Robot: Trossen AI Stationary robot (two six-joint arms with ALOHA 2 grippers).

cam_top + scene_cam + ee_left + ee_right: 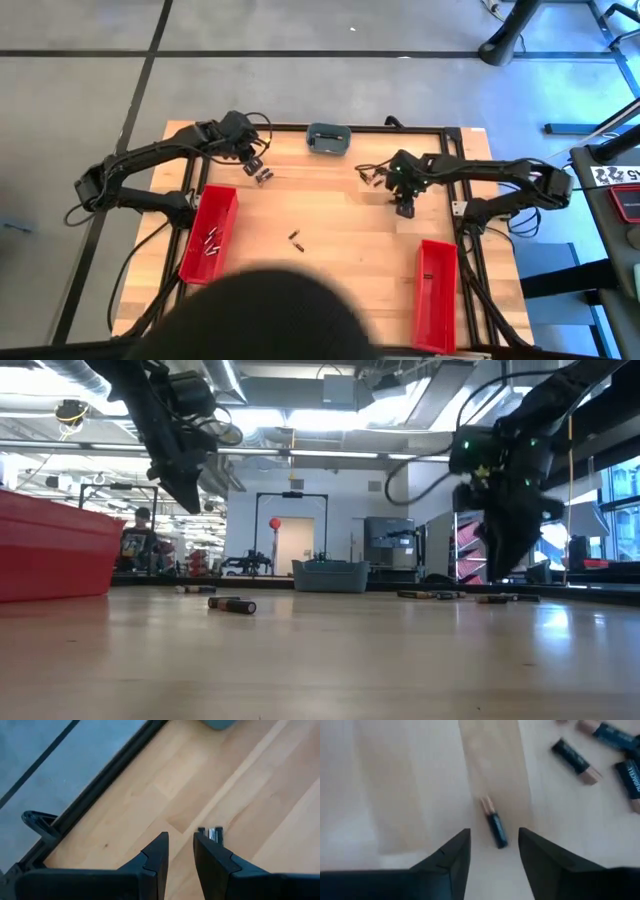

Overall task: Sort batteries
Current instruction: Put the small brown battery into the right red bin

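Our right gripper hangs open and empty. One small battery lies on the table just past its fingertips, between them. Our left gripper waits part open, holding nothing. The battery looks hard, light, smooth; it may roll, so pinch its middle.

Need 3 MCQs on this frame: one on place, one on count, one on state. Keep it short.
1. Where is the small grey-blue rounded dish?
A. at the table's far edge, between the arms
B. inside a bin
C. on the floor

2. How many long red plastic bins are on the table?
A. one
B. two
C. three

3. How do the right tool's fingers stand?
A. shut on a battery
B. apart, over a small dark battery with a copper-coloured end lying on the wooden table
C. out of view

Answers: 1 A, high view shows it there; 2 B, left red bin and right red bin; 3 B, right wrist view shows the gap.
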